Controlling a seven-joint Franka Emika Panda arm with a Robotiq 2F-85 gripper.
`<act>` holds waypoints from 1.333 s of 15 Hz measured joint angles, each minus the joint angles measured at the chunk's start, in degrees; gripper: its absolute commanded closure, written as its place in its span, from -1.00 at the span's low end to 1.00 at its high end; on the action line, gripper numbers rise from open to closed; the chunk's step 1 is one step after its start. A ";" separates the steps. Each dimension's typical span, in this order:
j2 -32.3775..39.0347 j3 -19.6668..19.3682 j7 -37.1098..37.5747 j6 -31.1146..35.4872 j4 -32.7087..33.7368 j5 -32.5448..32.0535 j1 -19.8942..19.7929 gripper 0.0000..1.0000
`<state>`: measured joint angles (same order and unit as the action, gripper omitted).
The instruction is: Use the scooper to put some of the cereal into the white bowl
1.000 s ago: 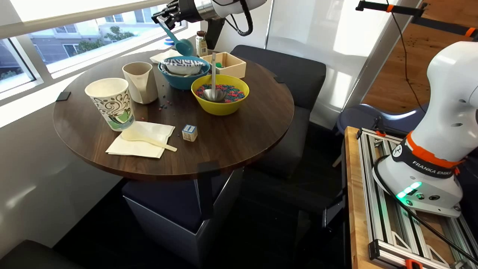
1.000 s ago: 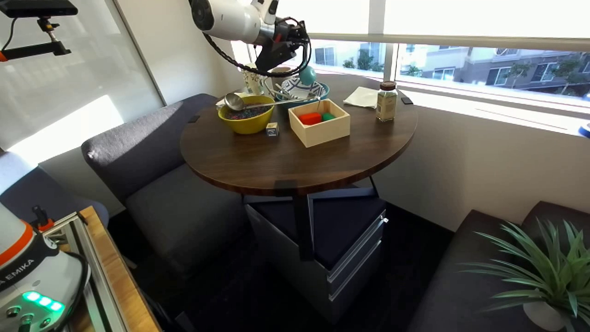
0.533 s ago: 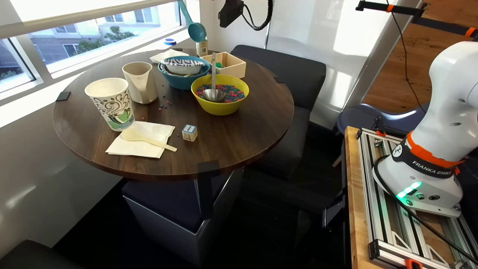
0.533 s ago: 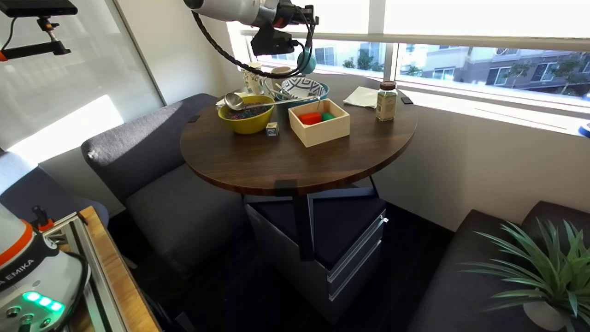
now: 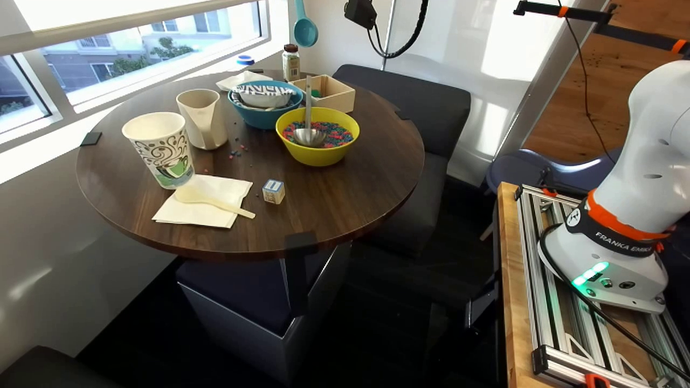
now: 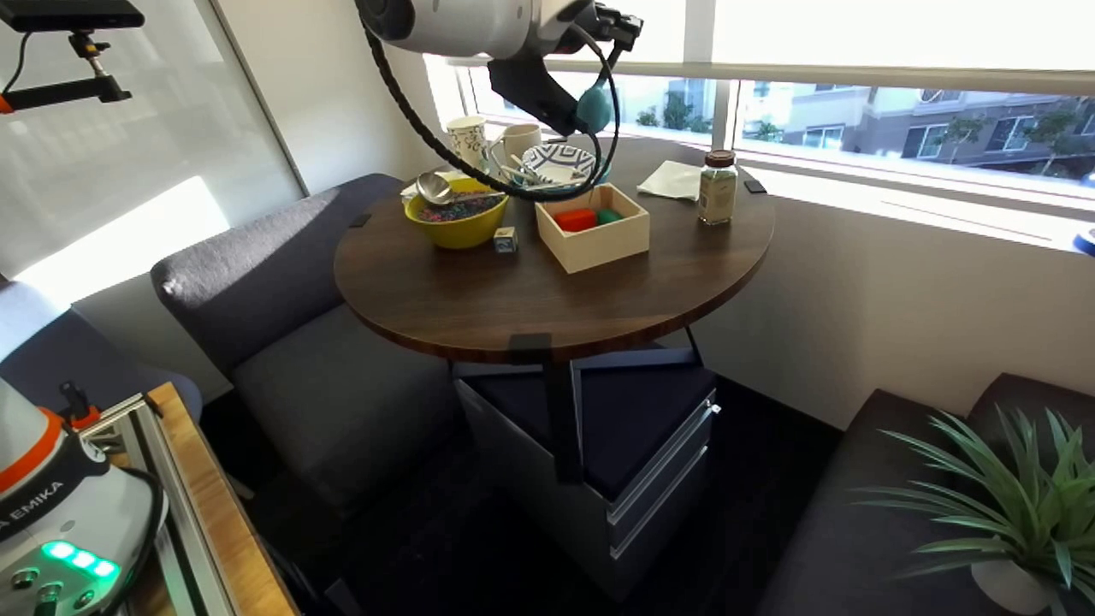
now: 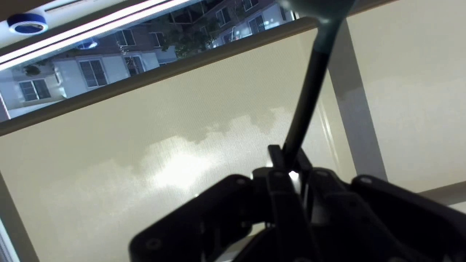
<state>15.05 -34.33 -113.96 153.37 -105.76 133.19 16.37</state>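
Observation:
The teal scooper (image 5: 305,32) hangs high above the far side of the table, cup end down. It also shows in an exterior view (image 6: 594,109) and in the wrist view (image 7: 327,34). My gripper (image 7: 290,156) is shut on its handle; the gripper also shows in an exterior view (image 6: 631,32). I cannot tell whether the cup holds cereal. The white patterned bowl (image 5: 264,98) sits inside a blue bowl (image 5: 261,119), lower than the scooper and apart from it. Pink and blue cereal (image 5: 338,134) lies in the yellow bowl (image 5: 318,157).
A metal ladle (image 5: 308,137) rests in the yellow bowl, handle sticking up. Around stand a wooden box (image 5: 339,99), spice jar (image 5: 291,63), cream pitcher (image 5: 207,121), paper cup (image 5: 161,148) and letter block (image 5: 274,192). A spoon (image 5: 207,199) lies on a napkin (image 5: 199,215). Window behind.
My gripper, still holding the scooper, has risen from just above the blue and white bowls and moved away from them. The bowls and other table items have not moved.

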 measured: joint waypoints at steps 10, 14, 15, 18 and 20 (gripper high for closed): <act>6.12 15.90 31.83 -17.71 0.30 -10.45 -23.98 0.96; 8.17 16.63 41.61 -17.63 2.29 -17.88 -25.47 0.96; 8.75 16.63 43.37 -17.63 2.80 -19.92 -25.69 0.96; 10.83 16.66 47.60 -17.63 4.55 -25.39 -26.47 0.96; 12.41 16.72 49.87 -17.63 5.81 -28.57 -26.93 0.96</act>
<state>27.45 -17.61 -64.09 135.74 -99.95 104.62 -10.56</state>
